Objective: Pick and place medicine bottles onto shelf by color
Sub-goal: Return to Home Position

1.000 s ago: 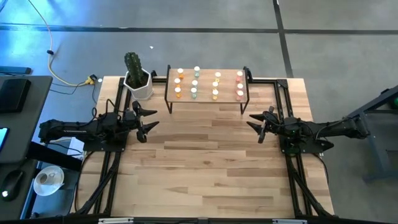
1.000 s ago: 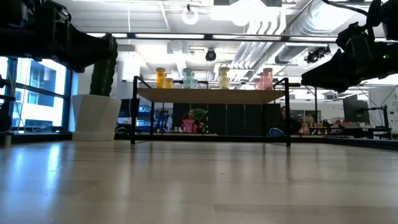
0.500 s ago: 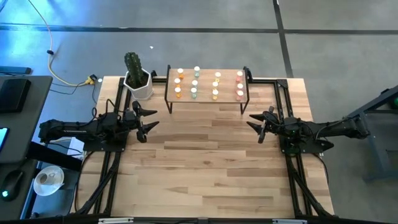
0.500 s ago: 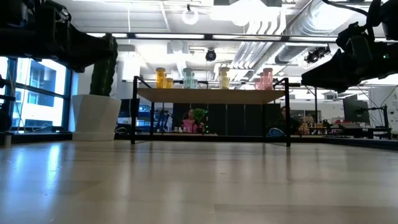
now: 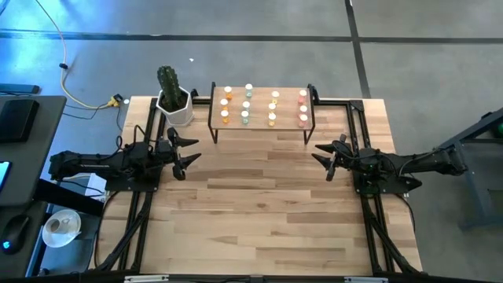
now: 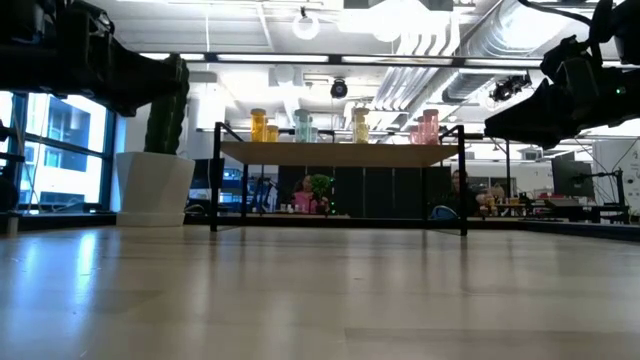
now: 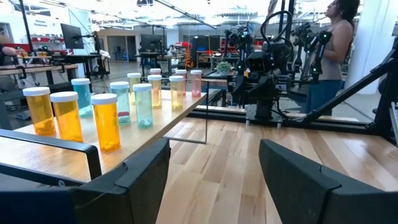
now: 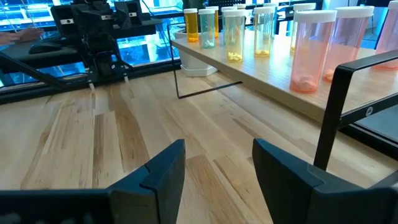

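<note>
Both pairs of jaws are held apart and empty. The left gripper (image 5: 185,152) is poised near the table's (image 5: 259,212) left edge, the right gripper (image 5: 322,157) near its right, with open wood between. The bottles (image 5: 246,104) are ranged in columns (orange, green, yellow, pink) on the shelf (image 5: 260,110) at the far edge, beside a cactus (image 5: 169,82).

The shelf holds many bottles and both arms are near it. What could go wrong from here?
1. The medicine bottles stand upright in close rows on the shelf. An orange bottle is near the edge, so a knock on the frame might tip several.
2. The left gripper and the right gripper, fingers open, wait close in front of the shelf. A wide swing could clip its legs.
</note>
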